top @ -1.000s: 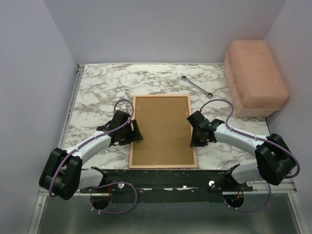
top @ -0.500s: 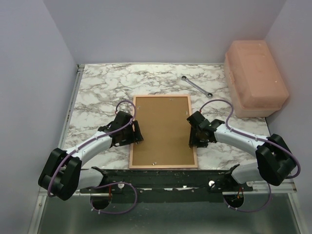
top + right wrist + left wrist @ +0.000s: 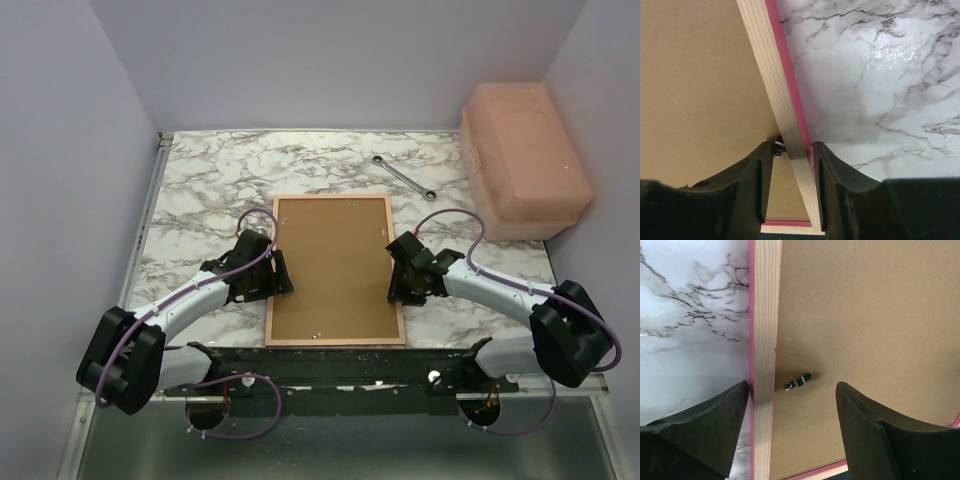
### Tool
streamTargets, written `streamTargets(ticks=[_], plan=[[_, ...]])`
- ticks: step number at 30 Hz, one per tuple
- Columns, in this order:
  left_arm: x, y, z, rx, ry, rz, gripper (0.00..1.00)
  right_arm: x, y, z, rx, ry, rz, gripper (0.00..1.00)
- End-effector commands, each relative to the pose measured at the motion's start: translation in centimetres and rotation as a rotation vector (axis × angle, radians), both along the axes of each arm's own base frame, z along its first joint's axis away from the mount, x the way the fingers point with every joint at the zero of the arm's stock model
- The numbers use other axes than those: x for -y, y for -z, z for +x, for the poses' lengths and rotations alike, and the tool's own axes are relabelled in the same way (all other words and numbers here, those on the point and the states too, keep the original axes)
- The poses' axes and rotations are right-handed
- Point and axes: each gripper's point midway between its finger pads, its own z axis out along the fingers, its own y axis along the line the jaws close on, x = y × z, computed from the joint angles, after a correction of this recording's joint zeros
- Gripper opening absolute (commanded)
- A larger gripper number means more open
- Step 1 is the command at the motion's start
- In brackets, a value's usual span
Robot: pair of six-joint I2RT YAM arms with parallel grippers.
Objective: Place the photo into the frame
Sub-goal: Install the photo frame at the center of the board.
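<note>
**Fibreboard side up, and a stray nudge could spoil it**

The brown backing panel (image 3: 333, 270) fills the frame (image 3: 335, 342), which lies face down at lower centre of the overhead view. Its bottom rail is close to the near edge of the marble surface (image 3: 210, 190). I can't see the photo anywhere; if it is in, it sits under that panel.

On the left, the left claw (image 3: 791, 386) is spread wide and grasps nothing. One finger is out over the marble, the other over the panel, with the left rail and a small turn clip (image 3: 798, 381) between them. If it drops or closes carelessly, I'd expect it to catch the rail and skew the frame, or flick the clip off the panel.

On the right, the right claw (image 3: 791, 146) has its jaws parted around the right rail and isn't pinching it. Its outer finger looks to touch the pink edge. If it rises at an angle it could drag the frame toward the surface's edge or tip it, and then the backing might lift.
</note>
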Motion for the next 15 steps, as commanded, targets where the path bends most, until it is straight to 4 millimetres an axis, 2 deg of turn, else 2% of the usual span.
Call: streamTargets(ticks=[1, 6, 10, 15], plan=[[0.2, 0.8, -0.3, -0.022, 0.008, 0.006, 0.72, -1.0, -0.2, -0.3, 0.008, 0.038, 0.077, 0.46], [0.1, 0.9, -0.6, -0.022, 0.009, 0.009, 0.72, -1.5, 0.2, -0.1, -0.001, 0.041, 0.096, 0.49], [-0.2, 1.3, -1.0, -0.028, 0.007, 0.018, 0.72, -1.0, 0.8, -0.2, -0.007, 0.077, 0.081, 0.48], [-0.5, 1.4, -1.1, -0.027, 0.007, 0.031, 0.72, -0.8, 1.1, 0.2, 0.014, 0.143, 0.146, 0.48]])
